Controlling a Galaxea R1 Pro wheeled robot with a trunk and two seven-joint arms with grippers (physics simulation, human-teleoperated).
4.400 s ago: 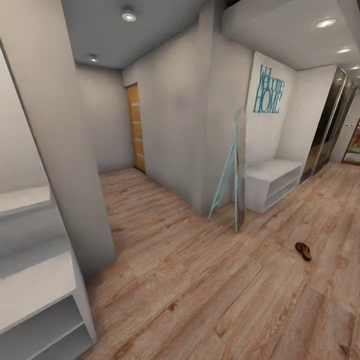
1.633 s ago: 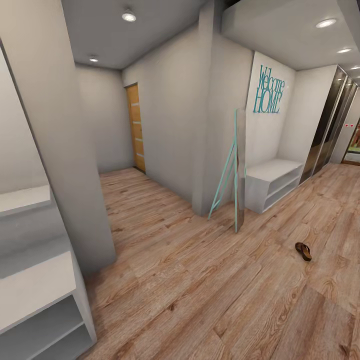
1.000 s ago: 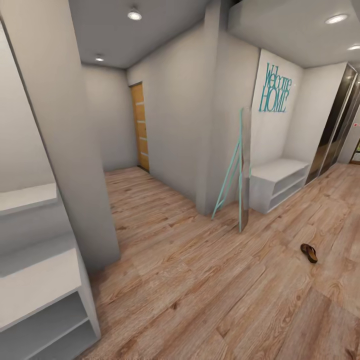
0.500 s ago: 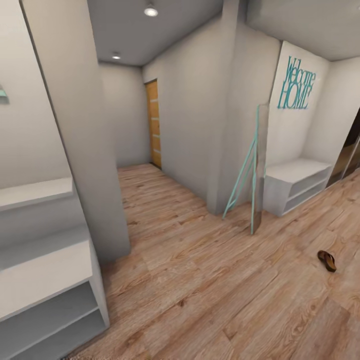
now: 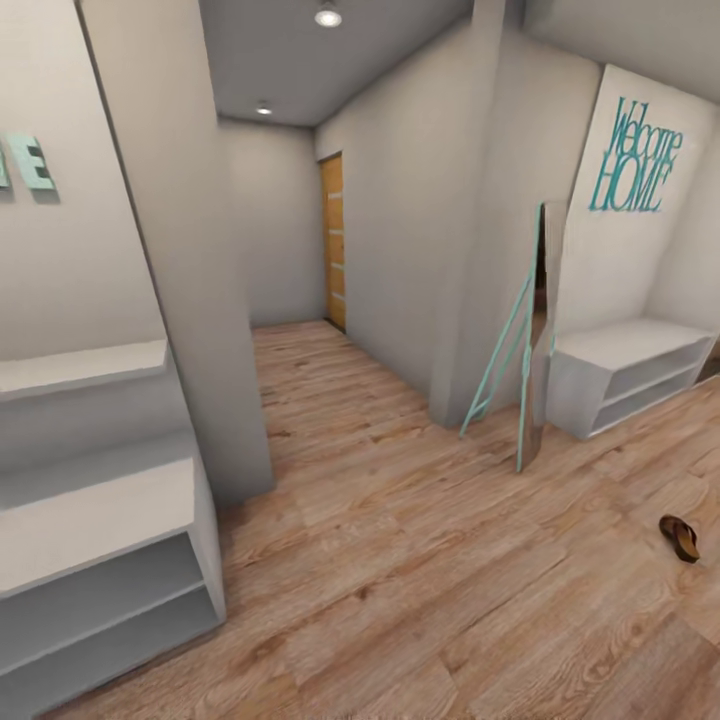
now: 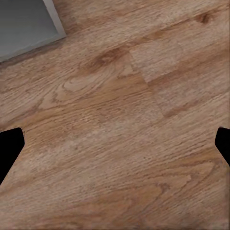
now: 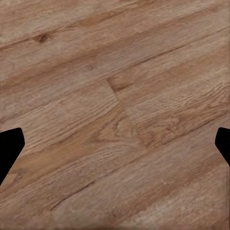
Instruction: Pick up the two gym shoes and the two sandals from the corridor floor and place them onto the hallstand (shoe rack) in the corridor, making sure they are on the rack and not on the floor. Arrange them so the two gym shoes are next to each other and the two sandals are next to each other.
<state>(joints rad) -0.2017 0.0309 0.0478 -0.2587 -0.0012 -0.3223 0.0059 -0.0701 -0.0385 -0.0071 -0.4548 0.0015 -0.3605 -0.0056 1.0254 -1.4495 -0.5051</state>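
Sandal number one, brown with a dark strap, lies alone on the wood-plank floor at the lower right of the head view, well apart from everything else. Above it in the frame, at the right edge, a short white bench with two open shelves stands against the wall under teal lettering reading "Welcome HOME". Just left of that bench a tall mirror with a teal frame leans by the wall corner. At the far left a wider white shoe rack shows two open shelf levels, a pale back panel and a long floating shelf above; a fragment of teal lettering sits on the wall over it. A corridor runs back through the centre of the frame to an orange-brown door, with round ceiling lights overhead.

The left gripper hangs over bare floor planks, its dark fingertips far apart at the frame edges with nothing between them; a grey-white corner of furniture shows at the upper left of that view. The right gripper is likewise spread wide and empty over plain planks.
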